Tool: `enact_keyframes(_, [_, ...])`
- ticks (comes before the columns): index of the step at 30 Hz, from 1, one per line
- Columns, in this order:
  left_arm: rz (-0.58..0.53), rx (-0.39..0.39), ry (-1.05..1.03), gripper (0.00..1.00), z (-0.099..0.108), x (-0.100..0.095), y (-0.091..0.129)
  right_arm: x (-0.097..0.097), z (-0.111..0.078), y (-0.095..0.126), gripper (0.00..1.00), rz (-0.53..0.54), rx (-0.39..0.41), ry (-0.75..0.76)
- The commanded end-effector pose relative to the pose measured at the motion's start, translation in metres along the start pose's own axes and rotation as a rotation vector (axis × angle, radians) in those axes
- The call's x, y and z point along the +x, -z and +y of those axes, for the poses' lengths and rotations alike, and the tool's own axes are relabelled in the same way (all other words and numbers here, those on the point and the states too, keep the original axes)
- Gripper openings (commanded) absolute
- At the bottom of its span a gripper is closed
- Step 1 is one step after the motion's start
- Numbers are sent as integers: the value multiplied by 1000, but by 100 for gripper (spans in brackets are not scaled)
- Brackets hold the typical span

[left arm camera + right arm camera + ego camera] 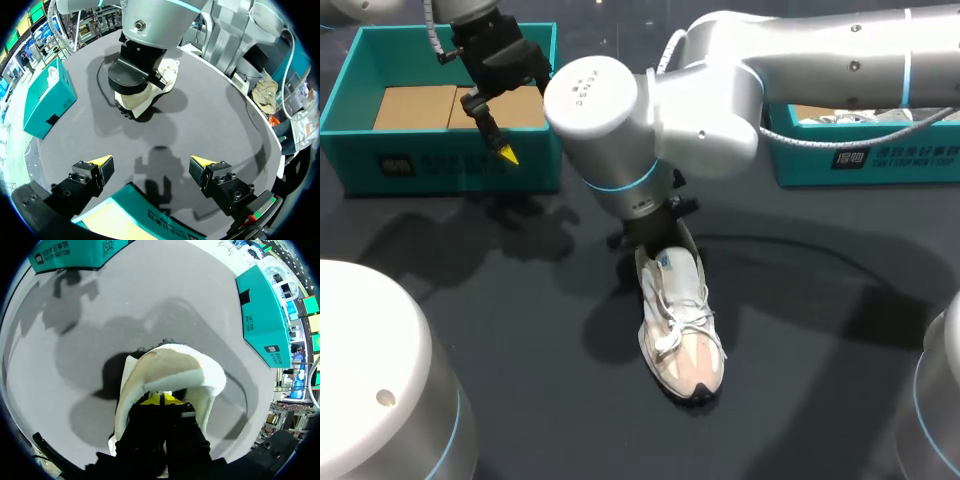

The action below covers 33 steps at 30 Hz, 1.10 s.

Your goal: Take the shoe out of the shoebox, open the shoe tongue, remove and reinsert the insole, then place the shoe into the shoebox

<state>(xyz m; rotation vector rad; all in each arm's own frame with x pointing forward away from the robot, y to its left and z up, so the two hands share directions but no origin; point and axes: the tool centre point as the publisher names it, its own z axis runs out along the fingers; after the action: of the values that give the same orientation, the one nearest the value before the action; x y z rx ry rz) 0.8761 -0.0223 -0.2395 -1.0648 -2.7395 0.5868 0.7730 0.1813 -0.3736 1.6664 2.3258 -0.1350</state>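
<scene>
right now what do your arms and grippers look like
My right arm is made of smooth silver-grey tubes with rounded joint caps, light blue rings and small dark lettering on one cap. A white-and-blue braided cable runs beside it. The left gripper and right gripper are black and blocky with yellow wedge tips. A white coiled cable hangs by the left one.

shoe [685,335] heel covered (right arm [720,90]), right box [880,160] cropped
</scene>
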Motion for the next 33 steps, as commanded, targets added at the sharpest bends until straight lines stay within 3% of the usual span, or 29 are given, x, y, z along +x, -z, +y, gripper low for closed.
enact_keyframes(1, [0, -3, -1, 100, 0, 1, 0, -13, 3, 21, 0, 54, 30, 20])
enact_keyframes(12, [0, -3, -1, 100, 0, 1, 0, -11, -5, 27, 1, 159, 147, 45])
enact_keyframes(23, [0, -3, -1, 100, 0, 1, 0, -1, -16, 33, 44, 189, 199, 18])
enact_keyframes(30, [0, -3, -1, 100, 0, 1, 0, 5, -22, 29, 49, 204, 212, 2])
enact_keyframes(33, [0, -3, -1, 100, 0, 1, 0, 7, -23, 26, 57, 216, 217, -5])
